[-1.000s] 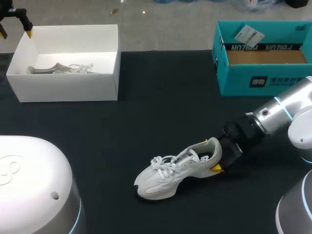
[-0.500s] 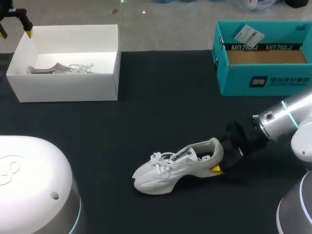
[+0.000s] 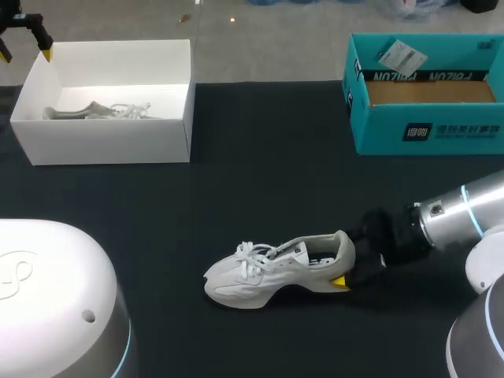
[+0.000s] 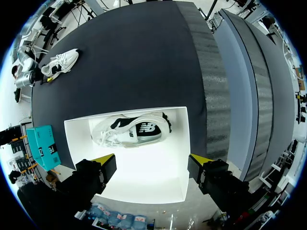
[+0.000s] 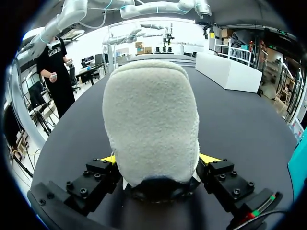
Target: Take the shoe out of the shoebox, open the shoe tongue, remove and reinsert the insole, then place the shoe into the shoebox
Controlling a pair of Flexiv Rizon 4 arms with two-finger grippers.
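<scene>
Change: the shoe [image 3: 268,272] went slightly left in the head view, its toe swinging up and its heel dipping a little in that view, so it lay flatter on the worktop [image 3: 260,181], in the lower middle
Right gripper [image 5: 156,160]: clamped on the heel from both sides
Meaning: I judged the shoe was out and set down, with the tongue next
Left gripper [image 4: 152,159]: fingers wide apart above the white box [image 3: 157,142], upper left
Around: second shoe [image 4: 129,132] inside that box; teal shoebox [image 3: 425,126] upper right, well apart
In the way: the laces [image 3: 252,258] bunched over the tongue might hinder opening

Bare tabletop [image 3: 268,157] spans the middle, passable between white shoebox [image 3: 110,143] at far left, teal box [image 3: 378,130] at far right, and shoe [image 3: 260,272] nearer the front.
</scene>
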